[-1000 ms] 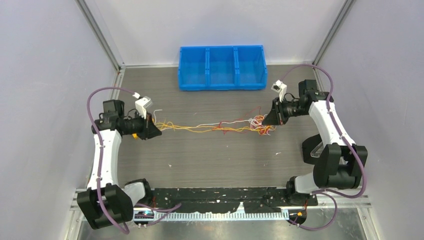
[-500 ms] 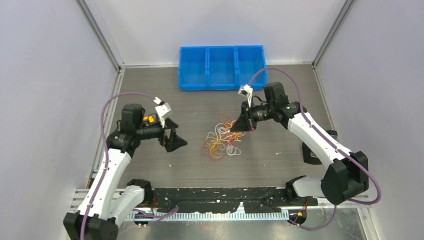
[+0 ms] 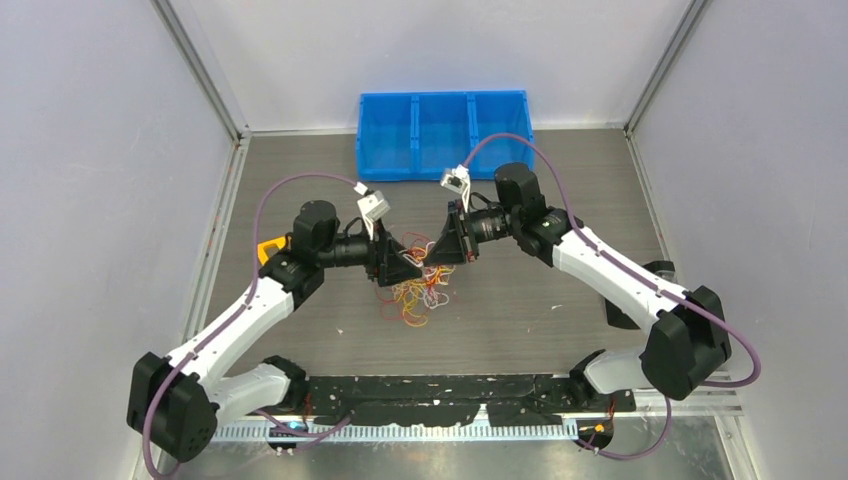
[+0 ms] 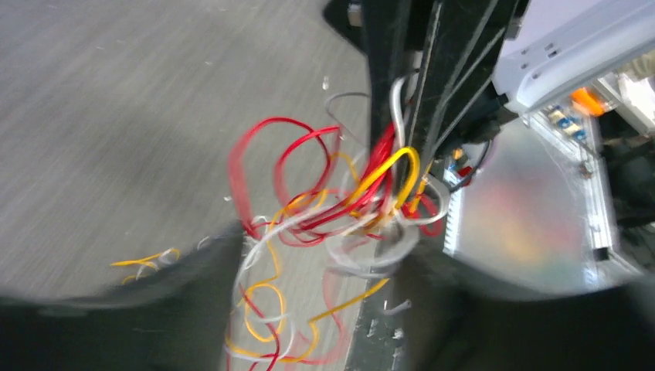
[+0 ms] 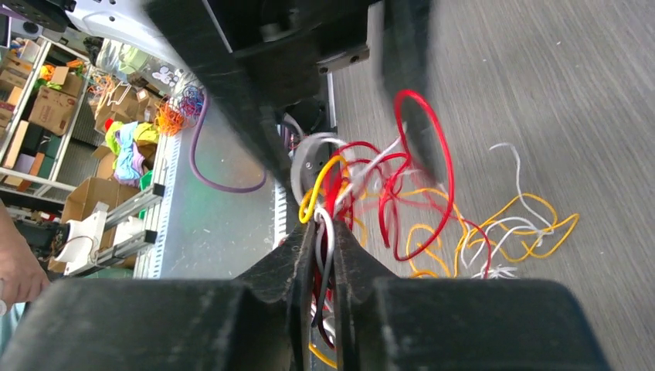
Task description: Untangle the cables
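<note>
Here, for your record.

Item: the cables (image 3: 414, 292). A small knot of very thin, curly wires in red, yellow-orange and white, with loops thrown over one another and a few loose strands trailing onto the grey bench (image 3: 560, 210).

Location: near the middle of the bench, between your two pincers. The upper loops are lifted and the lower ones rest on the surface.

Right pincer (image 3: 438, 254): pressed together on the knot's upper strands. Your right wrist view shows white and red wires running up between its fingers (image 5: 303, 263), so it is pinching the cables.

Left pincer (image 3: 404, 268): spread wide. In your left wrist view its fingers are blurred, one on either side of the knot, and you cannot tell whether either touches a wire.

Edges and room: the knot sits well apart from the pale side walls (image 3: 90, 200) and from the blue three-compartment bin (image 3: 440, 172) at the far edge. Grey bench surface shows to the left, right and near side of the heap. Your two arms reach in from either side, and their pincers are close together, facing each other across the knot.

Orientation: no strand lies straight. The heap is a little longer from far to near, running from the right pincer down toward the near-left. Its highest loops are at that pincer and its lowest curls are flat on the bench.
</note>
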Robot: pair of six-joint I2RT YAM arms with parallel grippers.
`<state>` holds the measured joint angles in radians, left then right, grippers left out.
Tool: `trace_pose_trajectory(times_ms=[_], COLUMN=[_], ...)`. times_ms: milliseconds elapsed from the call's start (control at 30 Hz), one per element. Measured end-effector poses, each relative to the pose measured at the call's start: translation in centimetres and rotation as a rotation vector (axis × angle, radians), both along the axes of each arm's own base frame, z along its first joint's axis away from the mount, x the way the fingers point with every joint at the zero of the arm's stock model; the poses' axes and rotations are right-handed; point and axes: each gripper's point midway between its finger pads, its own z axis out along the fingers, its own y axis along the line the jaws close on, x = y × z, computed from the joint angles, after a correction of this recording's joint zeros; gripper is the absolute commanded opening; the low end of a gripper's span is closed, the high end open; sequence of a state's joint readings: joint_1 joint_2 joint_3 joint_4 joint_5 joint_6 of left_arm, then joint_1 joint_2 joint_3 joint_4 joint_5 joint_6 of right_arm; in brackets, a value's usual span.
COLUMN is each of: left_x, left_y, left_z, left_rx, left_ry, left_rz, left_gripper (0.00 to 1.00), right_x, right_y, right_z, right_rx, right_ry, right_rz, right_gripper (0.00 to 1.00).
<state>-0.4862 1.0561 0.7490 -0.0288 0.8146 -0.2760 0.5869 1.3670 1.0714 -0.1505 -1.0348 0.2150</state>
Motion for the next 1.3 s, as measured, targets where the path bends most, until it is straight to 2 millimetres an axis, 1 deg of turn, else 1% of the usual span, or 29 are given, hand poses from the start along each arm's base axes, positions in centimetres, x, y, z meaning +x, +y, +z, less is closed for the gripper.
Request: trace_pose_trajectory(times_ms=[33,67,100,167,267,300,333,367,400,433,467,533,600,667,733,833,900,1000,1067,1133,1167,1233,1300], left_x=[-0.1,-0.3,-0.5,-0.8,-1.3,-1.6,-1.8,-1.9,-1.9,-1.9,-1.7,-1.2,-0.5,0.3,1.1,2.2,2.3,2.4,2.6,2.4,2.1,1.1,0.2], left_y=[-0.2,-0.4,-0.6,-0.6,-0.4,-0.2,0.0,0.2,0.5,0.8,1.1,1.9,3.2,5.0,6.8,10.2,12.0,13.8,15.2,15.9,16.0,15.8,15.0], left_z=[0.0,0.0,0.2,0.5,1.0,1.1,1.1,1.1,1.2,1.2,1.2,1.3,1.0,0.4,-0.1,-0.6,-0.6,-0.7,-1.0,-1.4,-1.6,-2.0,-2.3], left_rx=[-0.004,-0.012,-0.020,-0.029,-0.041,-0.047,-0.053,-0.056,-0.060,-0.062,-0.063,-0.064,-0.049,-0.019,0.017,0.086,0.123,0.173,0.210,0.242,0.254,0.270,0.292], left_ry=[0.007,0.019,0.027,0.011,-0.008,-0.011,-0.012,-0.013,-0.014,-0.014,-0.013,-0.012,-0.011,-0.004,-0.007,-0.024,-0.031,-0.029,-0.012,0.002,0.010,0.018,0.016], left_rz=[-0.008,-0.020,-0.030,-0.047,-0.059,-0.062,-0.063,-0.062,-0.059,-0.055,-0.048,-0.024,0.012,0.062,0.113,0.190,0.210,0.219,0.227,0.214,0.190,0.147,0.103], left_gripper=[0.16,0.01,0.00,0.00,0.00,0.00,0.00,0.00,0.00,0.00,0.00,0.00,0.00,0.00,0.00,0.00,0.00,0.00,0.00,0.00,0.00,0.00,0.00], right_x=[0.0,0.1,0.1,0.2,0.5,0.6,0.8,0.9,1.2,1.4,1.6,2.0,2.5,3.5,4.5,6.0,6.0,5.9,6.4,6.8,6.9,7.0,7.1], right_y=[0.1,0.1,0.0,-0.3,-1.2,-1.6,-2.2,-2.6,-3.1,-3.7,-4.4,-5.7,-7.5,-9.8,-12.1,-15.7,-17.0,-18.1,-19.6,-21.1,-21.6,-22.2,-22.5], right_z=[0.1,0.1,0.1,-0.1,-0.8,-1.1,-1.5,-1.9,-2.3,-2.7,-3.3,-4.1,-4.8,-5.3,-5.3,-5.1,-4.5,-3.6,-3.1,-3.1,-3.2,-3.5,-4.0], right_rx=[0.003,0.003,0.003,-0.003,-0.026,-0.037,-0.053,-0.065,-0.077,-0.095,-0.114,-0.146,-0.183,-0.218,-0.249,-0.300,-0.295,-0.299,-0.311,-0.332,-0.343,-0.367,-0.398], right_ry=[0.001,0.001,0.001,0.007,0.012,0.014,0.016,0.018,0.011,0.010,0.010,0.009,0.015,0.000,-0.018,-0.052,-0.059,-0.084,-0.094,-0.093,-0.087,-0.083,-0.083], right_rz=[-0.001,-0.001,-0.003,-0.004,-0.012,-0.016,-0.023,-0.029,-0.037,-0.044,-0.055,-0.073,-0.103,-0.146,-0.194,-0.272,-0.286,-0.285,-0.321,-0.360,-0.375,-0.390,-0.397], right_gripper=[0.26,0.28,0.32,0.36,0.45,0.44,0.37,0.32,0.26,0.22,0.11,0.06,0.05,0.05,0.06,0.06,0.05,0.05,0.05,0.06,0.06,0.06,0.06])
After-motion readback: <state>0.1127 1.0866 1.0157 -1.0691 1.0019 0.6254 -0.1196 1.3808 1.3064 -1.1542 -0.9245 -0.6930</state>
